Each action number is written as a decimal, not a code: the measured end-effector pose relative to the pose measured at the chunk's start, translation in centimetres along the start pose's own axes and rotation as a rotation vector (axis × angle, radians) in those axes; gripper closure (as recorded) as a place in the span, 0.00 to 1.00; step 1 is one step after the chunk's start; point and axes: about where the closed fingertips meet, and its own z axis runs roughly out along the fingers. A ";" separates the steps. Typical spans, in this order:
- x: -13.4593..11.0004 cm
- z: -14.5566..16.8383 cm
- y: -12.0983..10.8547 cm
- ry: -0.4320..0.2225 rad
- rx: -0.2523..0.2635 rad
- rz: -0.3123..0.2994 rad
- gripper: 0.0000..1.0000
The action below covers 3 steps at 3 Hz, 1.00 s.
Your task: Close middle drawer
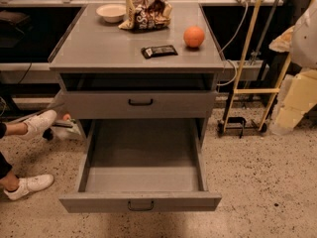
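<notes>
The middle drawer (141, 180) is a wide, deep grey metal drawer. It stands pulled far out of the grey cabinet (133, 51) toward the camera, and its inside is bare. Its flat front (89, 202) faces the camera at the bottom, with a small dark bar handle (140, 206) in the middle. Above it, the upper drawer (99, 104) sits pushed in, with its own dark handle (140, 102). The lowest drawer is hidden under the open one. My gripper is in view at the right.
On the cabinet top lie a white bowl (111, 12), a snack bag (146, 12), a dark bar (159, 51) and an orange (194, 36). A person's white shoes (29, 184) are at the left. A yellow-framed cart (252, 90) and my pale bulky gripper are at the right.
</notes>
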 end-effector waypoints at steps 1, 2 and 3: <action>0.0 0.0 0.0 0.000 0.000 0.000 0.00; -0.1 1.6 0.6 -0.020 -0.002 -0.006 0.00; -0.9 6.7 2.9 -0.081 -0.037 0.014 0.00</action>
